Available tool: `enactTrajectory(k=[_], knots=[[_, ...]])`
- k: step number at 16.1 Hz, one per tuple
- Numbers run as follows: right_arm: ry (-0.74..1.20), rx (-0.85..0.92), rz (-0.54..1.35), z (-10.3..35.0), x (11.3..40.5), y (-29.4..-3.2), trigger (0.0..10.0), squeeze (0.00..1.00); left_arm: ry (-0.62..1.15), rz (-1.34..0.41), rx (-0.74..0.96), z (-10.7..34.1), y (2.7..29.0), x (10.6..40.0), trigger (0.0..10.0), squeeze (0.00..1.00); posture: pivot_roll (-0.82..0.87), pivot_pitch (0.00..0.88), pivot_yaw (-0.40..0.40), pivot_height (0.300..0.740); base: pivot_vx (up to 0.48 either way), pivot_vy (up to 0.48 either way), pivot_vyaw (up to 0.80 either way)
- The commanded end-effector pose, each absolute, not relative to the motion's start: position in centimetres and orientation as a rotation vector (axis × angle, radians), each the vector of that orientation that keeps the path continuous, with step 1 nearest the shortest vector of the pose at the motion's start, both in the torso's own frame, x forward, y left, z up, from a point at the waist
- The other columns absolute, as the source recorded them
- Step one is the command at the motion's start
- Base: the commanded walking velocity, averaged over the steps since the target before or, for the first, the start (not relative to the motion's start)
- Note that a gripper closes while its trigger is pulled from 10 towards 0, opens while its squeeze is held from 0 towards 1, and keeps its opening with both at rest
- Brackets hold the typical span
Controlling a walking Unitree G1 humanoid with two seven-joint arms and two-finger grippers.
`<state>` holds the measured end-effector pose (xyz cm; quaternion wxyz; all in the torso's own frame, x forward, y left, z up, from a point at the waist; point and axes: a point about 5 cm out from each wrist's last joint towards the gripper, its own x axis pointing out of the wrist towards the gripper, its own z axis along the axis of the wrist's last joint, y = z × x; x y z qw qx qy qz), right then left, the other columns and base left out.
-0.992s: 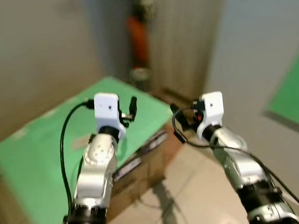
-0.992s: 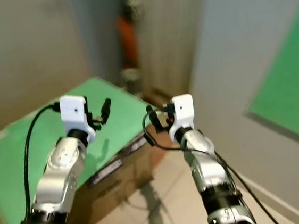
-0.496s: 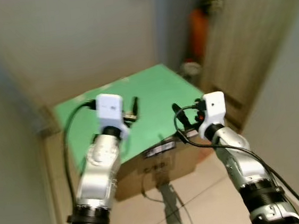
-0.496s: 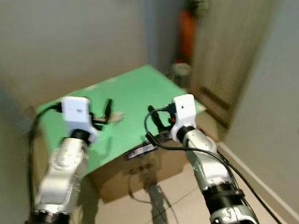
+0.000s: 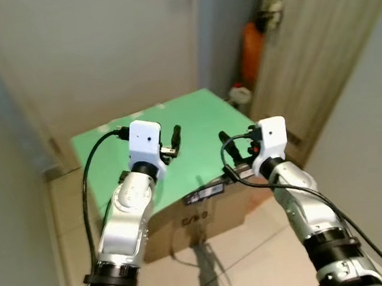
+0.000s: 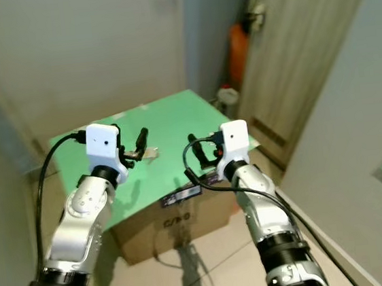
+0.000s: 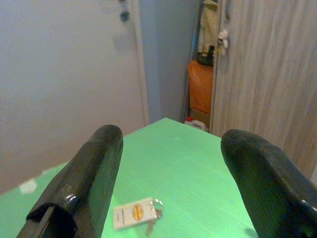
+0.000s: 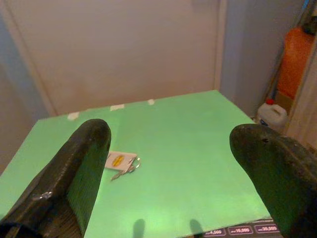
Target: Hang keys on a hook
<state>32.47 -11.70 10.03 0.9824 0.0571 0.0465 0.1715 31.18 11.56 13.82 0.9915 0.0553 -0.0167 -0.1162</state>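
At about nine o'clock in the head view the left gripper (image 5: 174, 139) is raised over the near part of a green board (image 5: 201, 111) that tops a cardboard box (image 5: 219, 212); its two black fingers (image 7: 91, 171) stand wide apart and hold nothing. Just right of that gripper, toward three o'clock from it, the keys (image 6: 149, 151) lie flat on the green surface: a white tag with a yellow mark (image 7: 133, 213) and a small metal key beside it, touching neither arm. The same keys (image 8: 120, 162) lie between the fingers' line of sight from the right wrist, well apart from the fingertips. Toward three o'clock the right gripper (image 5: 226, 145) hovers above the board's near edge, its fingers (image 8: 270, 163) also spread open and empty. Beyond the board, at about one o'clock, an orange container (image 5: 251, 45) and a small white jug (image 8: 271, 114) stand on the floor beside a wood-grain door (image 5: 318, 54), with a pale wall (image 5: 92, 51) at eleven o'clock.
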Motion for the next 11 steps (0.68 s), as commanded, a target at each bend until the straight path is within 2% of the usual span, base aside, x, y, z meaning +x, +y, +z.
enactTrajectory(k=[1,8,11], knots=[[0.081,0.101,0.342,10.28,32.68,-12.03,10.0,0.0,-0.035,-0.257,0.121,14.04,11.01,31.31,10.0,0.0,0.01,0.0,0.002,0.74,0.48,0.0,0.0],[0.088,0.099,0.354,10.14,32.7,-11.96,10.0,0.0,-0.037,-0.25,0.098,14.18,10.98,31.44,10.0,0.0,0.01,0.0,0.0,0.74,0.469,0.0,0.0],[0.097,0.098,0.36,10.03,32.73,-11.91,10.0,0.0,-0.036,-0.238,0.083,14.16,10.99,31.47,10.0,0.0,0.02,0.0,-0.003,0.74,0.387,0.285,0.0]])
